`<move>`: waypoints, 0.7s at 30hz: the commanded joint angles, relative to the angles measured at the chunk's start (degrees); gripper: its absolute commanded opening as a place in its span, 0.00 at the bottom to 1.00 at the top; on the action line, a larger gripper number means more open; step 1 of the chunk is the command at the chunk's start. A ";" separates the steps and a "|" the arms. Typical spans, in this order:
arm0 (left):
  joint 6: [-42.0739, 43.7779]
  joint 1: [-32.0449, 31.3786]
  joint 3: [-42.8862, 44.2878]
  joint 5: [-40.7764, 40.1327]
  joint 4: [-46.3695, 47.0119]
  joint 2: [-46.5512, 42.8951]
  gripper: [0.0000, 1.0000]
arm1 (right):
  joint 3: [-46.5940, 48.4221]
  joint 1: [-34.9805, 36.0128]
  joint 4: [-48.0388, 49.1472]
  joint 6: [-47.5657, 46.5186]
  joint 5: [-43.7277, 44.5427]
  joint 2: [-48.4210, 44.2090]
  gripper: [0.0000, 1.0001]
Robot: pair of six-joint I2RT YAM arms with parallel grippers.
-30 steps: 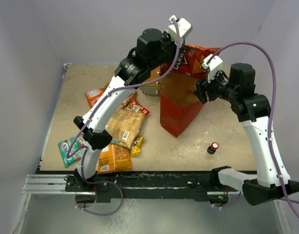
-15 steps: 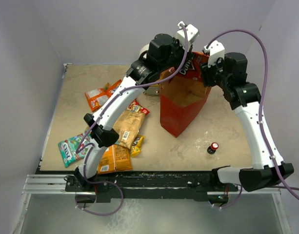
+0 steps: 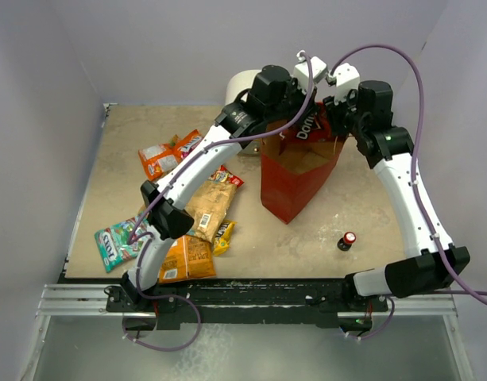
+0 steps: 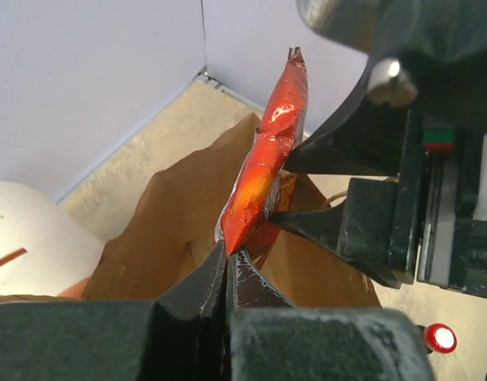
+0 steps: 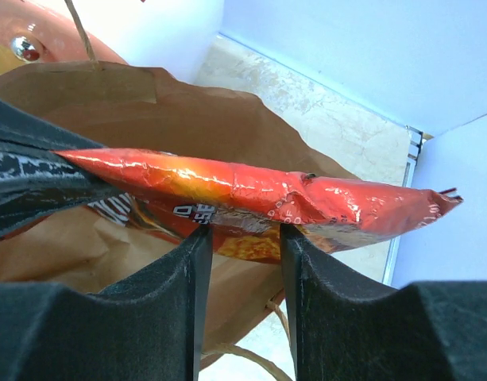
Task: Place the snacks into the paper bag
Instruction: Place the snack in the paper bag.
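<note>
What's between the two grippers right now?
The red Doritos bag spans between the left gripper and the right gripper, above the open paper bag; both wrist views show it.

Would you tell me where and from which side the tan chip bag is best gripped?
Probably the long edge facing the paper bag, pinched from above. The tan chip bag lies flat, and only that edge borders bare table; a small red packet crowds its far end, a yellow bar and an orange bag its near end, and the left arm crosses its other side.
</note>
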 commanded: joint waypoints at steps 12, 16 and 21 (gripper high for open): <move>-5.81 0.83 -8.00 -1.12 5.12 -3.74 0.00 | -1.75 -1.28 4.27 -2.18 0.32 1.35 0.38; -6.33 1.28 -8.99 -2.78 5.39 -3.65 0.00 | -1.55 -1.64 3.73 -2.04 0.08 1.81 0.38; -6.66 1.28 -12.28 -4.87 6.25 -4.36 0.00 | -0.69 -1.75 2.57 -1.90 -0.05 1.28 0.38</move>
